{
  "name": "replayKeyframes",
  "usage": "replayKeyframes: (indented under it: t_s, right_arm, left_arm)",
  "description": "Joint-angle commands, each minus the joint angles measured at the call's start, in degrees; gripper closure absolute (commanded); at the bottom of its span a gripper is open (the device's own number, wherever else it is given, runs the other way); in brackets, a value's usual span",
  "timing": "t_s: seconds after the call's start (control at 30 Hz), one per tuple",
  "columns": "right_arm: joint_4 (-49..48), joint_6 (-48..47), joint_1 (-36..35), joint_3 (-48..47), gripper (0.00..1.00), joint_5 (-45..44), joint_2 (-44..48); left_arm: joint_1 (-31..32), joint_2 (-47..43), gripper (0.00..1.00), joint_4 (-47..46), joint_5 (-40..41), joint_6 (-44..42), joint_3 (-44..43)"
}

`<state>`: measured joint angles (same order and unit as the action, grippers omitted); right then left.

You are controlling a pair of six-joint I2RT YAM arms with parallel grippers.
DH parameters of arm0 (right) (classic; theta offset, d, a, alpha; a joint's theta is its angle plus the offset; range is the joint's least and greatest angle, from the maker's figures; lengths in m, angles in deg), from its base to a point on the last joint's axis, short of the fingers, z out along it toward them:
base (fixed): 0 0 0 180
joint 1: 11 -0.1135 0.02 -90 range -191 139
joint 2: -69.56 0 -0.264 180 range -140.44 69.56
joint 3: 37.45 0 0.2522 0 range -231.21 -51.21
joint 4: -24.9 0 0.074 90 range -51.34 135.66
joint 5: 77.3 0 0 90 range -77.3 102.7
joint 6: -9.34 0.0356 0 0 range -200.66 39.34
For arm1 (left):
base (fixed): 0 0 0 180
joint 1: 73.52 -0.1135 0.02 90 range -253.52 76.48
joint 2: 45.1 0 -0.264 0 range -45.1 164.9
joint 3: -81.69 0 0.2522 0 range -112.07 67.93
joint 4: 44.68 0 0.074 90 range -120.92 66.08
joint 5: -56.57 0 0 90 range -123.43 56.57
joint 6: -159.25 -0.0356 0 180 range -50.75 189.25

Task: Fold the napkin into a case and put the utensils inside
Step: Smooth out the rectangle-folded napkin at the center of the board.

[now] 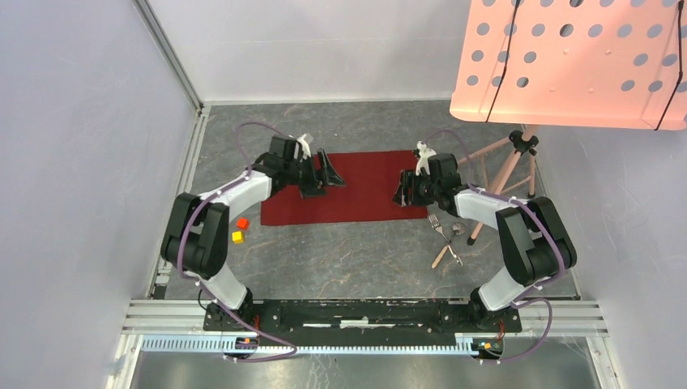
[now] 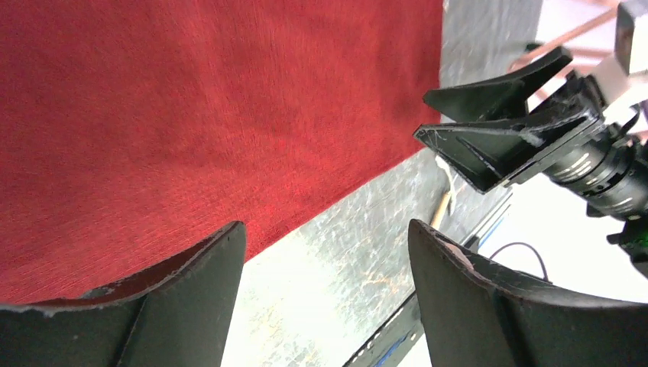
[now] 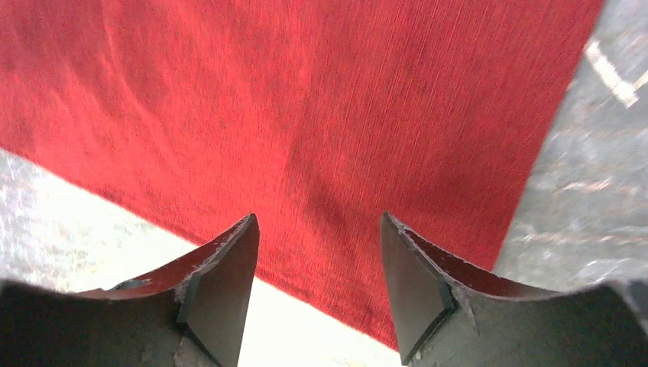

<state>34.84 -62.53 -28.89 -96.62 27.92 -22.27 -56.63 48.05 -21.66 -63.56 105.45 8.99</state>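
Napkin (image 1: 364, 185) flat under L pincer (image 1: 317, 178) & R pincer (image 1: 403, 190), both open.

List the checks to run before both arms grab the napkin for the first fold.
1. Napkin lies flat and unfolded on the table: ok.
2. Left gripper is open, above the napkin: ok.
3. Right gripper is open, at the napkin's near edge by its right corner: ok.
4. Fingertips are low enough to pinch the cloth: cannot tell.
5. Fork and spoon lie off the napkin, on the table by its near right corner: ok.
6. Red cube and yellow cube sit left of the napkin, not on it: ok.
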Motion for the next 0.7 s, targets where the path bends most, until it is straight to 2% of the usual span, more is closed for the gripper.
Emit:
replayKeyframes:
  t_s: [0.0, 0.17, 0.3, 0.37, 0.5, 0.67]
  right_arm:
    - [-5.6, 1.1, 0.0, 3.0, 0.36, 5.7, 0.8]
    - [-6.9, 0.3, 0.0, 4.7, 0.43, 6.5, -1.4]
    - [-6.6, -0.5, -0.7, 6.6, 0.44, 5.8, -1.5]
    - [-5.0, -1.7, -1.4, 7.2, 0.43, 4.6, -0.8]
    - [1.8, -5.3, -3.6, 6.2, 0.41, 1.6, 0.6]
    - [10.1, -8.3, -6.7, 3.6, 0.38, -0.9, 3.4]
  left_arm:
    - [1.7, 3.8, 0.17, -8.8, -3.7, 2.8, 2.5]
    - [1.6, 4.4, 0.17, -10.4, 1.7, 2.0, 7.6]
    - [1.5, 4.4, 0.17, -5.4, 7.1, 3.1, 10.9]
    - [1.2, 3.3, 0.17, -5.5, 7.6, 3.7, 14.0]
    - [0.4, -4.5, 0.16, -5.9, 11.0, 3.6, 21.0]
    - [-1.3, -10.3, 0.14, -0.7, 13.6, 0.9, 22.1]
